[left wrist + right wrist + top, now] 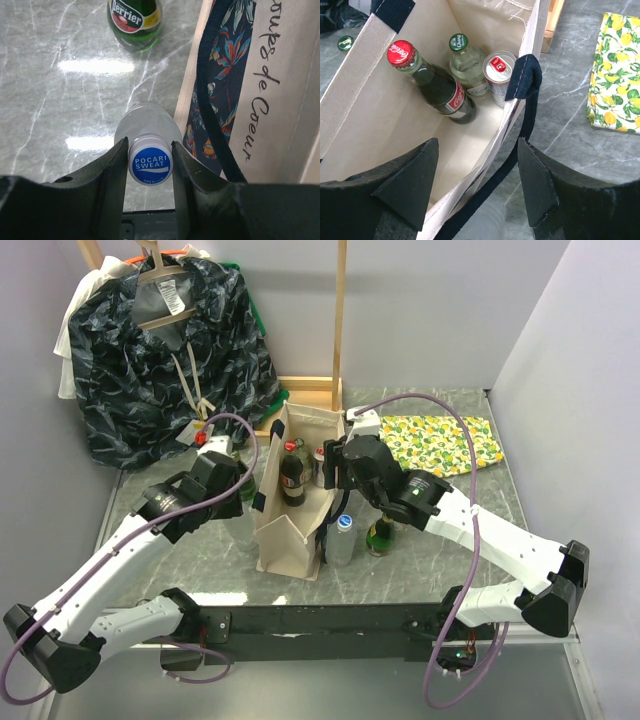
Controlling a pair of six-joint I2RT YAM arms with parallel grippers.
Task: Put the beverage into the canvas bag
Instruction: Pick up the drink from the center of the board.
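One grey-green marbled surface (200,550) carries everything, boxed in by pale walls (450,310), with one dark patterned garment (165,360) hung on a wooden rack (340,320) at the back left and one lemon-print cloth (440,440) at the back right. One canvas bag (290,535) stands in the middle, holding one cola bottle (432,82), one green-capped bottle (465,62) and one can (498,75). Four bottles stay outside. Right of it are a clear bottle (343,540) and a green bottle (380,535). Left of it are a Perrier bottle (135,20) and the drink bottle (150,125), just beside the bag, its blue cap clenched by the left hand (149,155). The right hand (477,145) hangs released over the bag's right rim.
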